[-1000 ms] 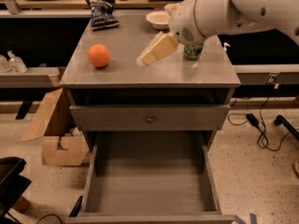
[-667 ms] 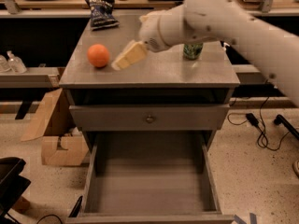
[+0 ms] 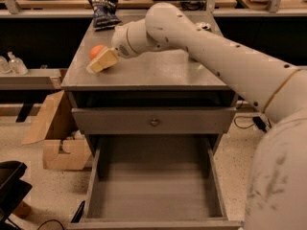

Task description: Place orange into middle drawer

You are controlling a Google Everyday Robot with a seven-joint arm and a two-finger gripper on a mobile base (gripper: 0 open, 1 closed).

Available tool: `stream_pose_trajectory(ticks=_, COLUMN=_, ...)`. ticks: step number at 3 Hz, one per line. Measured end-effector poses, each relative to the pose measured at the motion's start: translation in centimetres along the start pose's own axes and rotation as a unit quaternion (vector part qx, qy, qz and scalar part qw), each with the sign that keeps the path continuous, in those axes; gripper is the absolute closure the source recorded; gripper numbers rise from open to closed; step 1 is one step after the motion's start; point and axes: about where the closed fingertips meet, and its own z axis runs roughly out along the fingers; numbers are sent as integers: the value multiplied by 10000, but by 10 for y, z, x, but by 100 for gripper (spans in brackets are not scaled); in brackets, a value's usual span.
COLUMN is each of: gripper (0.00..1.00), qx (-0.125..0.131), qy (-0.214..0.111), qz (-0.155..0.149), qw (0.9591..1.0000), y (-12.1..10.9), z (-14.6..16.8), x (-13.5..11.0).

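Camera view puts the gripper [image 3: 101, 61] at the upper left of the frame, low over the cabinet top [image 3: 163, 73] and right against the near side of the orange [image 3: 96, 50], which it partly hides. The orange sits on that top near its left edge. Whether the gripper is released or clenched around the fruit, I cannot tell.

I judge the step in hand to be the grasp. To do it well I want the gripper centred on the orange's widest part, because a smooth round fruit will likely roll or squirt out of an off-centre pinch, and the left edge is close. I close gently, lift straight up, and only then swing toward the lower middle of the frame.

The middle drawer [image 3: 153, 188] is pulled out at the bottom centre, its grey floor bare as far as I see. The drawer front [image 3: 153, 121] above it is shut. A cardboard box [image 3: 60, 152] stands on the floor at the left, flaps open; I cannot see its contents.
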Motion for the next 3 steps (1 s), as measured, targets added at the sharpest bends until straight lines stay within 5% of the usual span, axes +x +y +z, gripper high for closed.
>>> stream_pose_trajectory(ticks=2, gripper=0, qx=-81, qy=167, qz=235, qw=9996, y=-3, z=53, x=11)
stream_pose_trajectory(ticks=3, gripper=16, qx=-188, qy=182, qz=409, qw=9988, y=8, z=69, x=23)
